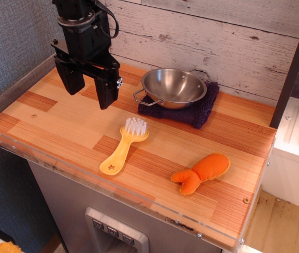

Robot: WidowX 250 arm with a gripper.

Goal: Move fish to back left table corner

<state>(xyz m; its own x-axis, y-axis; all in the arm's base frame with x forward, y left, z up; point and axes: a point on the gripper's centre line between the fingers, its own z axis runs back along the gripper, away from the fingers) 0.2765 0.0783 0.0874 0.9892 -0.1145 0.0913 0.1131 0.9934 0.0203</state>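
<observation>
Orange plush fish (202, 173) lying flat on the striped wood worktop (60, 121), right of the yellow star-marked brush (124, 146), with steel pan (173, 87) on purple cloth (199, 112) behind the brush and the black tool (90, 88) to its upper left, jaws spread, holding nothing.

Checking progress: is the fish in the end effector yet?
No. The fish lies on the table near the front right, apart from the open, empty end effector.
</observation>
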